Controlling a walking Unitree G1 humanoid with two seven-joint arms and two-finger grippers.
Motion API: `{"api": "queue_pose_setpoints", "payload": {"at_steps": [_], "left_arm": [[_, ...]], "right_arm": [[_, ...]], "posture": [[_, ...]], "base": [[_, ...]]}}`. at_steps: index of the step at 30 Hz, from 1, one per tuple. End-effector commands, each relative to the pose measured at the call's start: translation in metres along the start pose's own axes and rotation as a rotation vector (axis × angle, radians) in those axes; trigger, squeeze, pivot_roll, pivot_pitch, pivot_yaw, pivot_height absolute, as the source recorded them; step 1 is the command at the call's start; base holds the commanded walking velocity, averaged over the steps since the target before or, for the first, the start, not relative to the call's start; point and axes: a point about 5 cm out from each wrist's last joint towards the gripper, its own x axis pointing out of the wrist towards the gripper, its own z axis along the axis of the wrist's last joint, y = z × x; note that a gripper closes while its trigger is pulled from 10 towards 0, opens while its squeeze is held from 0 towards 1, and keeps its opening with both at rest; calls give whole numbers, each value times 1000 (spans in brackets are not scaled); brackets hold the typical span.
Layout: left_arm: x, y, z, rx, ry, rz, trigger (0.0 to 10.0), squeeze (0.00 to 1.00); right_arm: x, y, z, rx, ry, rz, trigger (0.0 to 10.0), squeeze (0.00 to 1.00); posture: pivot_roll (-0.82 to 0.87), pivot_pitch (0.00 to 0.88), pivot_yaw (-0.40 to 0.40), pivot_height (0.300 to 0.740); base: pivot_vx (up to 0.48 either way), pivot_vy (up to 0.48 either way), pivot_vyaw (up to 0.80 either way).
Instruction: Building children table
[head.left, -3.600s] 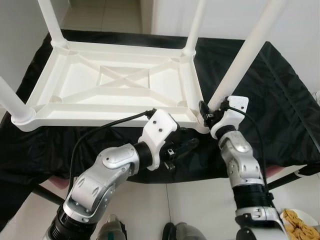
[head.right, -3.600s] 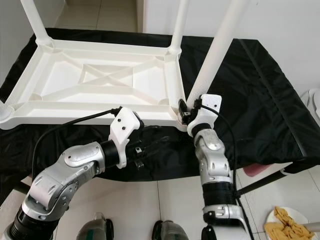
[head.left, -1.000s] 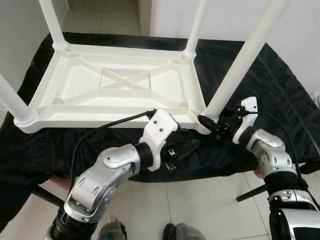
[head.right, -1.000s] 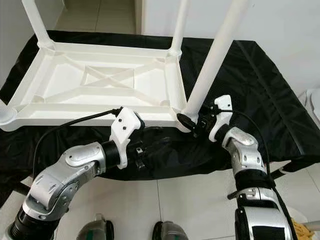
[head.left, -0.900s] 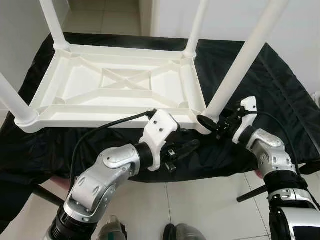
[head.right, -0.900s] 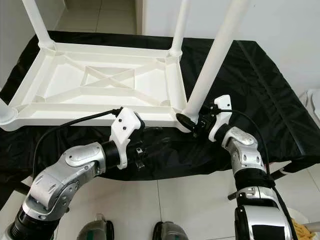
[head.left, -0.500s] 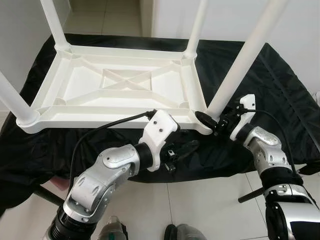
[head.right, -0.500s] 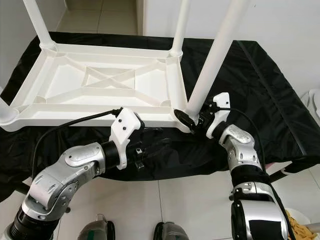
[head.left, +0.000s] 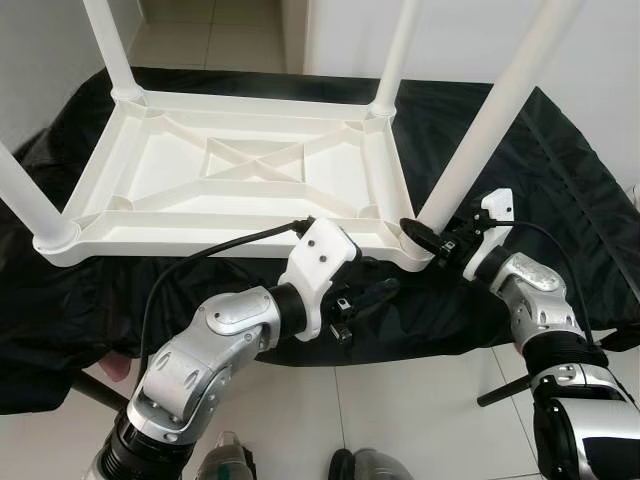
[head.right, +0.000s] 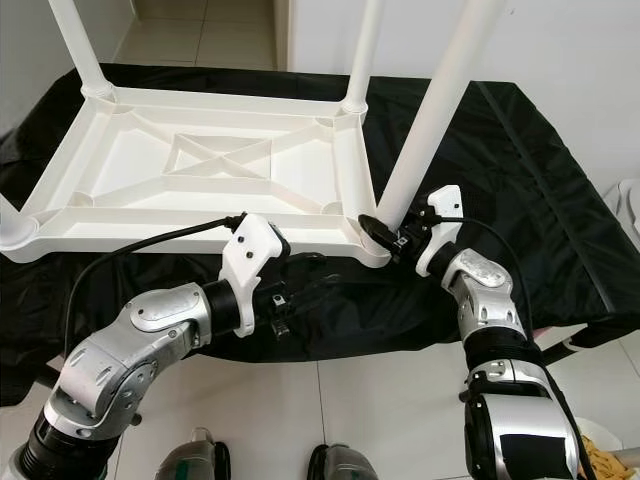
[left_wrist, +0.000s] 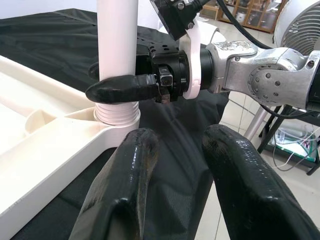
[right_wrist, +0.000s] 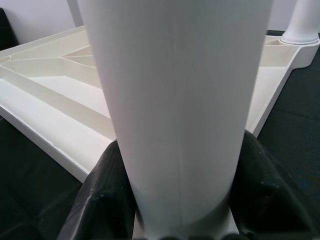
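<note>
White kids' table top (head.left: 240, 180) is lying upside down on a black cloth (head.left: 560, 190), all four legs sticking up. Landmark = the near-right leg (head.left: 490, 120), the one closest to the robot's right arm.

Right gripper (head.right: 392, 236) is clamped round the base of that leg, one finger each side, just above the ribbed collar where it goes into the corner socket (head.left: 412, 250). In the right wrist view the leg (right_wrist: 175, 100) sits snug between both black fingers (right_wrist: 100, 200), so it's def gripping, not just hovering. Left gripper (head.left: 362, 298) is just beside the same corner, on the robot's side, low over the cloth. In the left wrist view its fingers (left_wrist: 125, 195) are parted w/ nothing between them, pointing at the socket.

Looks to me like the step is seating/twisting this last leg home. Ribs seem to show above the socket in the left wrist view, so prob not fully in yet, tho can't be sure.

Tips imo:
- keep the leg square to the top, any lean and it'll bind in the socket
- grip is v low on the leg, good for torque
- use the left gripper to brace the frame edge next to the socket, otherwise the whole top prob slides on that cloth
- short turns, regrip, repeat
</note>
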Motion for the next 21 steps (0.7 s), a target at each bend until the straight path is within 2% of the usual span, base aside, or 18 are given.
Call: {"api": "queue_pose_setpoints", "payload": {"at_steps": [1, 3, 11, 21], "left_arm": [[1, 0, 2, 7, -2, 26, 10000, 0], [1, 0, 1, 5, -3, 27, 10000, 0], [2, 0, 1, 0, -7, 26, 10000, 0], [3, 0, 1, -2, -9, 22, 10000, 0]], "right_arm": [[-5, 1, -10, 16, 46, 1, 10000, 0], [-5, 1, -10, 22, 41, -7, 10000, 0], [-3, -1, -11, 12, 22, -164, 10000, 0], [-1, 12, -12, 24, 3, -315, 10000, 0]], "posture": [[55, 75, -49, 740], [53, 73, -51, 740], [48, 65, -57, 740], [39, 56, -57, 740]], "base": [[0, 0, 0], [0, 0, 0], [0, 0, 0], [0, 0, 0]]}}
